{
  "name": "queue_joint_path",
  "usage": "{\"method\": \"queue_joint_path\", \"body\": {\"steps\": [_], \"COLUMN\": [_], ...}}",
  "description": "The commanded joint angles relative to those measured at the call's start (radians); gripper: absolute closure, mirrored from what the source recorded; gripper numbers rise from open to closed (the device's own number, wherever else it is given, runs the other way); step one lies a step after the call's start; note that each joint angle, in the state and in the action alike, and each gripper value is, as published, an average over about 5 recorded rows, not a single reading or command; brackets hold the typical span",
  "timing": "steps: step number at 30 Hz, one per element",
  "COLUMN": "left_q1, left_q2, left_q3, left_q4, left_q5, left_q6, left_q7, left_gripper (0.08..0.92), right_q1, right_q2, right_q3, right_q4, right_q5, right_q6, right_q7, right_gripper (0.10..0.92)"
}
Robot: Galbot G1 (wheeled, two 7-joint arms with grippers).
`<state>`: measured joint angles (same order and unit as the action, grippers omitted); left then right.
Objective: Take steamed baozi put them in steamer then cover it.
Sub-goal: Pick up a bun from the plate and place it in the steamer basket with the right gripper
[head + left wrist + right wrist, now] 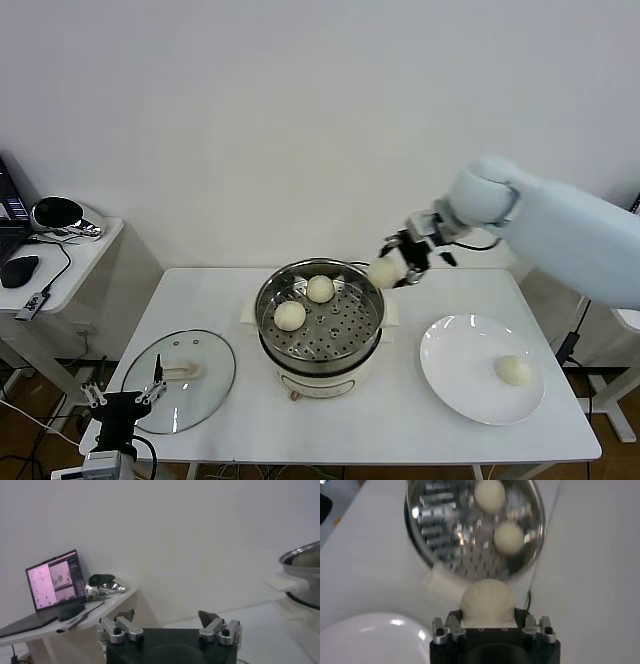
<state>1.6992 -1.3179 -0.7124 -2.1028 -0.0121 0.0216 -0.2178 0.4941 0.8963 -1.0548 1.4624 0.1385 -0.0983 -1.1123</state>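
The steamer (372, 300) stands mid-table with two baozi on its perforated tray, one at the back (320, 288) and one at the left (290, 315). My right gripper (393, 268) is shut on a third baozi (384, 270) and holds it in the air just above the steamer's back right rim. In the right wrist view this baozi (487, 601) sits between the jaws with the steamer (440, 540) beyond. A fourth baozi (513, 370) lies on the white plate (455, 375). The glass cover (215, 385) lies flat at the front left. My left gripper (122, 400) is open, held high by the table's front left corner.
A side table (85, 255) at the left holds a laptop, a mouse (18, 270) and cables. The left wrist view shows that laptop (54, 580) and the steamer's side (302, 575). A wall stands behind the table.
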Motion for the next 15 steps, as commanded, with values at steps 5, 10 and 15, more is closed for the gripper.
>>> {"method": "queue_joint_path", "body": {"steps": [5, 10, 15], "left_q1": [0.006, 0.017, 0.016], "left_q2": [-0.004, -0.005, -0.008], "left_q3": [-0.016, -0.029, -0.028], "left_q4": [-0.02, -0.027, -0.027], "left_q5": [-0.005, -0.01, -0.01], "left_q6": [0.002, 0.0, -0.001], "left_q7": [0.001, 0.0, -0.001], "left_gripper": [0.177, 0.177, 0.177], "right_q1": [0.019, -0.001, -0.006], "right_q2": [0.341, 0.351, 0.349], "right_q3": [-0.203, -0.229, -0.245], "right_q4": [-0.089, -0.107, -0.094], "right_q5": [-0.049, -0.132, -0.154], "right_q6": [0.268, 0.346, 0.374], "right_q7": [0.001, -0.009, -0.012], "right_gripper": [0.374, 0.372, 0.372]}}
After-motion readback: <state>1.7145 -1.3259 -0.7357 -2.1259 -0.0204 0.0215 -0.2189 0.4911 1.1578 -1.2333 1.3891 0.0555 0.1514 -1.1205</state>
